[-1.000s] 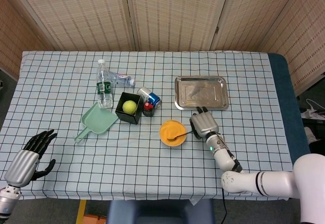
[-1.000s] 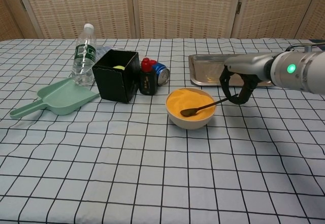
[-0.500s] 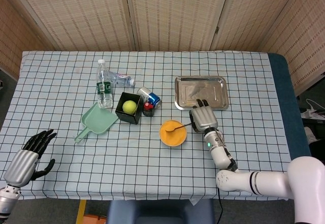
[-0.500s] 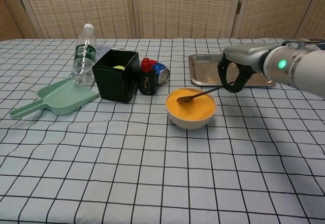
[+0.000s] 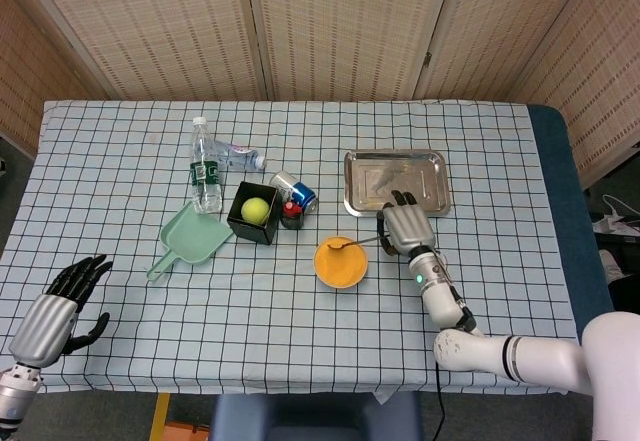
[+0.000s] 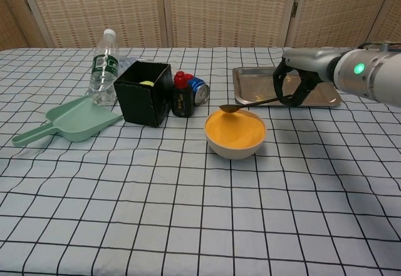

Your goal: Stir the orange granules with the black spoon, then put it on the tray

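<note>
A white bowl of orange granules [image 5: 340,263] [image 6: 235,132] sits mid-table. My right hand [image 5: 405,229] [image 6: 294,86] holds the handle of the black spoon [image 5: 352,244] [image 6: 249,105]. The spoon is lifted clear of the granules, its bowl hovering over the far rim. The steel tray [image 5: 396,182] [image 6: 287,86] lies just behind the hand. My left hand [image 5: 58,311] hovers open above the table's near left corner, holding nothing.
A black box with a green ball [image 5: 254,214] [image 6: 145,92], a small red-capped bottle [image 6: 183,102], a tipped can [image 5: 295,192], a water bottle [image 5: 205,167] [image 6: 103,67] and a green scoop [image 5: 188,238] [image 6: 67,121] stand left of the bowl.
My right hand has risen and moved back toward the tray, lifting the spoon out of the granules to above the bowl's far rim. The left hand has not moved.
</note>
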